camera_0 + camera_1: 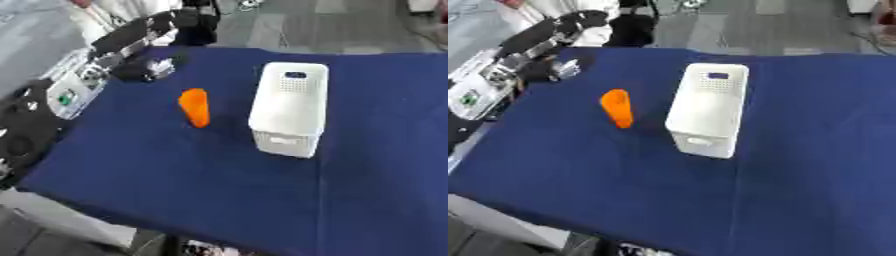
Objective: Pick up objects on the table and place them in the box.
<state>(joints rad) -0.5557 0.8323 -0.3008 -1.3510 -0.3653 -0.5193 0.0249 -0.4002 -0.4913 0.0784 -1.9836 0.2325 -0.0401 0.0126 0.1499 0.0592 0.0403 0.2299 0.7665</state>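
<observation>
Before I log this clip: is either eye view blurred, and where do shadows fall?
Both eye views are soft throughout; left eye view smears the left hand so its fingers cannot be read; right eye view shows faint shadow under the orange object and beside the white box; no glare on the blue cloth.

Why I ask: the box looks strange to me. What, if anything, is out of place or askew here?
The white box shows an open top facing upward, with its perforated inside visible, so it is standing upright. The orange object lies on the blue cloth beside it, still outside.
</observation>
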